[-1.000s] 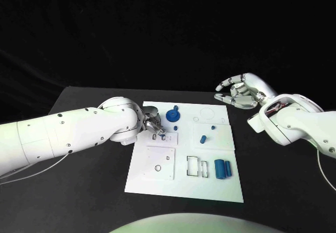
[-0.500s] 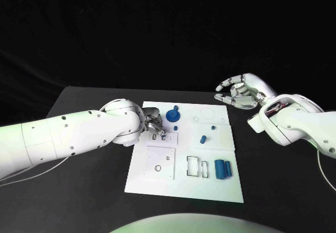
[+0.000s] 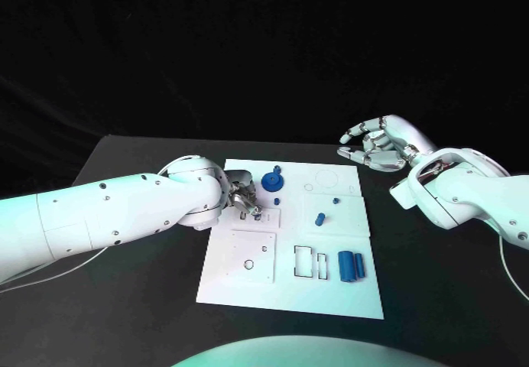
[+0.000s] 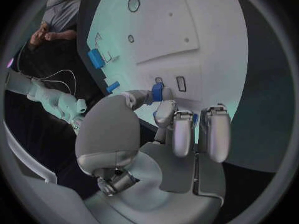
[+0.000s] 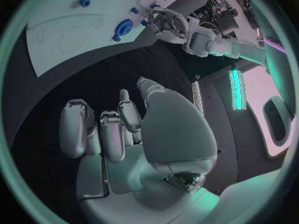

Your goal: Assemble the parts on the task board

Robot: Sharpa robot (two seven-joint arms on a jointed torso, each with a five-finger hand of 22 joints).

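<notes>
Left hand [image 3: 245, 200] pinches a small blue part [image 4: 157, 91] over slots at the board's [image 3: 289, 294] left side; not yet seated. Right hand [image 3: 378, 145] empty, fingers loosely apart, beyond the far corner. Blue disc [image 3: 272, 182], peg [image 3: 319, 219], two blocks [image 3: 351, 265] lie loose: mostly undone

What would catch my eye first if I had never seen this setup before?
Most striking is the white task board in the middle of the black table, dotted with small blue parts. The left hand works at the board's far left, pinching a small blue part over a slot. The right hand hovers beyond the board's far right corner, holding nothing, and two blue cylinders lie side by side near the board's right edge.
</notes>
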